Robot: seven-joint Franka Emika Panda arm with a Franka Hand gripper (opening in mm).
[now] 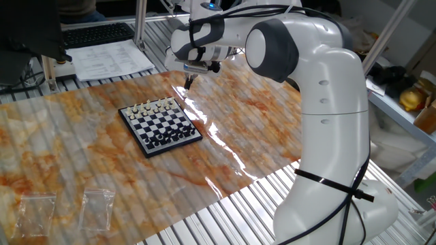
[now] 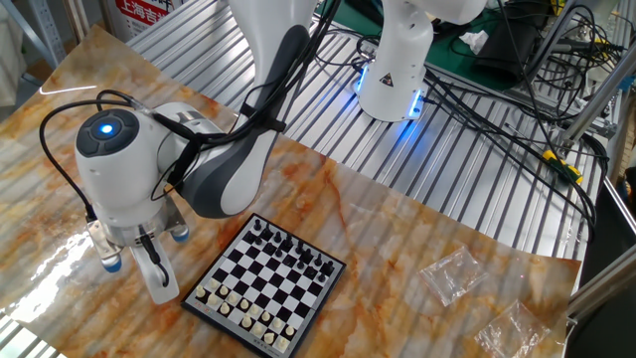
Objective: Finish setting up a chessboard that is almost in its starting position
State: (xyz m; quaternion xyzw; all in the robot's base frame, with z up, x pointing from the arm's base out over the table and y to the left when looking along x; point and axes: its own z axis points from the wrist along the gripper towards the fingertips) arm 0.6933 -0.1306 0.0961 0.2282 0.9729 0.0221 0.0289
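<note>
Here, my pincer (image 2: 156,281) hangs low over the marbled orange tabletop (image 1: 259,129), just beside the white-piece edge of the chessboard (image 1: 161,126) and off the board itself. I cannot tell whether the pincer's two fingers are apart or together; in one fixed view they are tiny and dark, and in the other fixed view they read as a single pale shape. Nothing visible sits between them.

The chessboard lies near the middle of the tabletop, a small black-and-white checkered square with a dark border. White pieces line the edge nearest my pincer, black pieces the opposite edge. Which piece is out of place is too small to make out.

My worry from here is crowding. The pieces stand close together, so a finger coming down slightly off could topple neighbours or nudge the light board across the smooth covering. Glare on the covering beside the board may also hide a stray piece.

Two clear plastic bags (image 2: 451,270) lie well apart from the board. For writing, a triangular warning symbol shows on my base (image 2: 396,60), and a red sign in the far corner is unreadable.
</note>
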